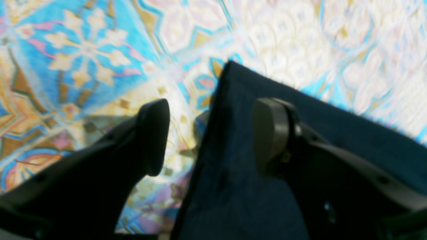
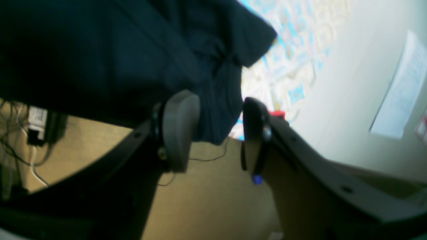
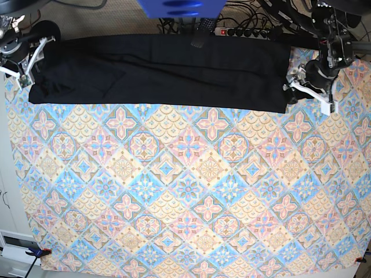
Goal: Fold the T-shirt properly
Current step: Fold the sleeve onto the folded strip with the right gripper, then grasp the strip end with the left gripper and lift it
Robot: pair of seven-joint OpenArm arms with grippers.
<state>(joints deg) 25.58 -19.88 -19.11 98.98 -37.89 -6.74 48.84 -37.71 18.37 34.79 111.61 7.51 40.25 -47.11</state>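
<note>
Lying as a long band along the far edge of the patterned blue-and-cream desk (image 3: 185,197), the soft black cloth T-shirt (image 3: 162,69) looks freshly folded lengthwise, both end effectors, left (image 1: 210,136) and right (image 2: 220,130), spread apart, so regripping the ends for a crosswise fold seems next.

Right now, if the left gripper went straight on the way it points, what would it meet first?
Probably the T-shirt: its corner edge lies between the left gripper's open fingers, with the patterned tablecloth beneath. Depth is unclear through the blur.
</note>
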